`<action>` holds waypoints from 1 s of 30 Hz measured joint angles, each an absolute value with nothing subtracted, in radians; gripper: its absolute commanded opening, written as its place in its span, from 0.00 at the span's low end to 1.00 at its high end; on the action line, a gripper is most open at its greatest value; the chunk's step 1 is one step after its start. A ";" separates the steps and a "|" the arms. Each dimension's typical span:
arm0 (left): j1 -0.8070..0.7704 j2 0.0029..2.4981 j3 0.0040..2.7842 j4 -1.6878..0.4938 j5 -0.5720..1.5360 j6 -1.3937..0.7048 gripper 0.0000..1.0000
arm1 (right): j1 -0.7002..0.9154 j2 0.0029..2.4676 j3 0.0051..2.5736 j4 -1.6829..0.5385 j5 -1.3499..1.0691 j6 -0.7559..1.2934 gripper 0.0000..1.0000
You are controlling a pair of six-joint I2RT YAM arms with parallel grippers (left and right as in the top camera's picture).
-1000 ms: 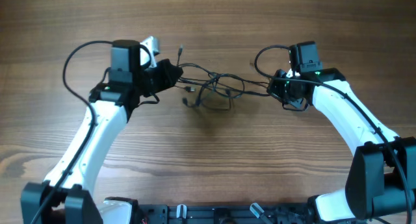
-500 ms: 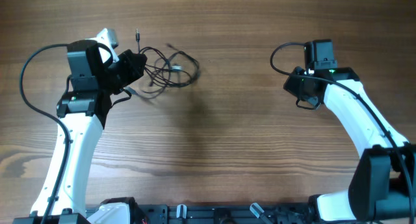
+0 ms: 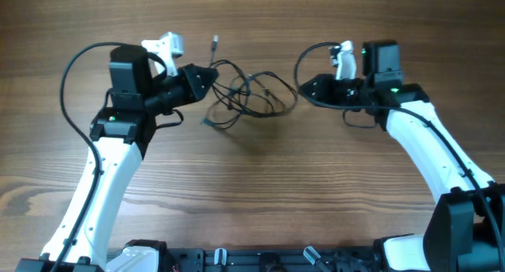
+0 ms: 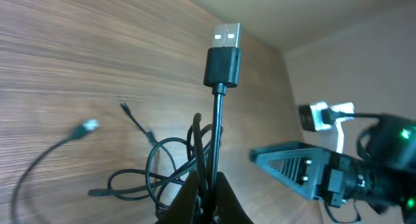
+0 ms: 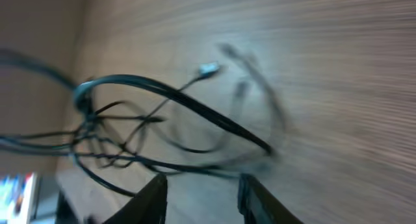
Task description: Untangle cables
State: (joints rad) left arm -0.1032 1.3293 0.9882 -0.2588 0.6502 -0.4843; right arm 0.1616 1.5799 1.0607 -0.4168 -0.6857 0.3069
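Over the left half of the wooden tabletop (image 3: 252,217): left gripper (image 3: 201,77) aimed to the right, jaws together and clamped on a strand of the cables (image 3: 251,98). From the left wrist, clamped on a black lead just below its USB plug (image 4: 224,45), the plug upright above the fingertips with its metal end up. In the overhead view, that plug poking up and away from the arm, just past the gripper's tip.

Between the two arms, near mid-tabletop: cables bunched in a loose tangle of thin dark loops, one end in the left jaws, the rest spread to the right. Faint shadow on the wood just below the bundle. Small silver plug (image 4: 88,125) on a free end at the near-left side of the tangle, clear of the loops.

To the right: right gripper (image 3: 306,87) pointing left at the tangle, its tip just beside the outermost loop; touching or apart, cannot tell. From the right wrist, jaws apart, with an open gap and no strand between the fingertips (image 5: 156,198). Dark loops crossing just ahead of them, badly blurred. Both arms bent inward and facing each other across the bundle.
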 measured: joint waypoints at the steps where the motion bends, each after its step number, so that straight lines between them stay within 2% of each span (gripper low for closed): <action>1: -0.113 1.329 0.988 -0.258 0.654 -0.485 0.04 | 0.178 1.580 1.061 -0.417 -0.698 0.295 0.42; 7: -0.133 1.329 0.988 -0.257 0.661 -0.484 0.04 | 0.260 1.580 1.061 -0.409 -0.734 0.262 0.47; 9: -0.133 1.329 0.988 -0.257 0.664 -0.485 0.04 | 0.278 1.580 1.061 -0.387 -0.738 0.259 0.53; 14: -0.161 1.329 0.988 -0.257 0.680 -0.485 0.04 | 0.295 1.580 1.061 -0.295 -0.737 0.316 0.58; 23: -0.219 1.329 0.988 -0.257 0.683 -0.485 0.04 | 0.311 1.580 1.061 -0.249 -0.660 0.719 0.58; 25: -0.219 1.329 0.988 -0.257 0.683 -0.485 0.04 | 0.322 1.580 1.061 -0.254 -0.630 0.803 0.52; 27: -0.219 1.329 0.988 -0.257 0.683 -0.485 0.04 | 0.332 1.580 1.061 -0.253 -0.603 0.886 0.38; 30: -0.219 1.329 0.988 -0.257 0.683 -0.485 0.04 | 0.342 1.580 1.060 -0.253 -0.578 0.976 0.24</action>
State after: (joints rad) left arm -0.2192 1.3293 0.9882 -0.2569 0.6830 -0.4847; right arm 0.3420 1.5799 1.0599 -0.2531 -0.5777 0.9756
